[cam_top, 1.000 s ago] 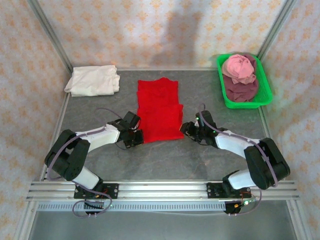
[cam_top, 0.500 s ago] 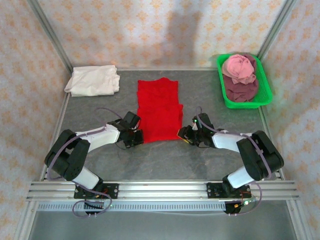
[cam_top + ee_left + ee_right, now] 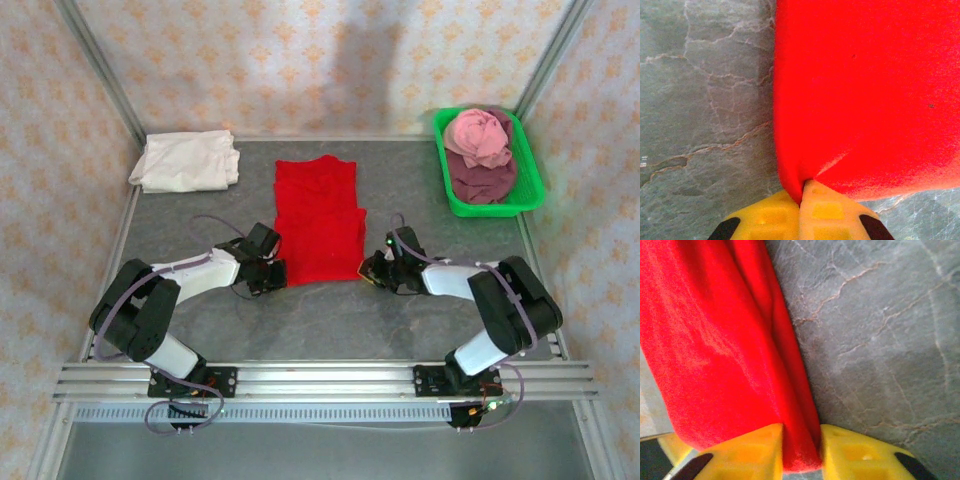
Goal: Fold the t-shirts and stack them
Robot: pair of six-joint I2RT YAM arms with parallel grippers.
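Red t-shirt (image 3: pixel 318 225) lies mid-surface (image 3: pixel 330 320), partly folded. R end effector (image 3: pixel 368 272) has just moved in & is closing on its near right corner; L end effector (image 3: pixel 276 275) is pinched tight on the near left corner. Once both corners are held, the next fold looks ready to go.

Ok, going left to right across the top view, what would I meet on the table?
cream-white t-shirt → left gripper → red t-shirt → right gripper → green tray holding pink t-shirt and maroon t-shirt

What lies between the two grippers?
The red t-shirt: its near edge runs from left gripper to right gripper, each at a corner, in the top external view.
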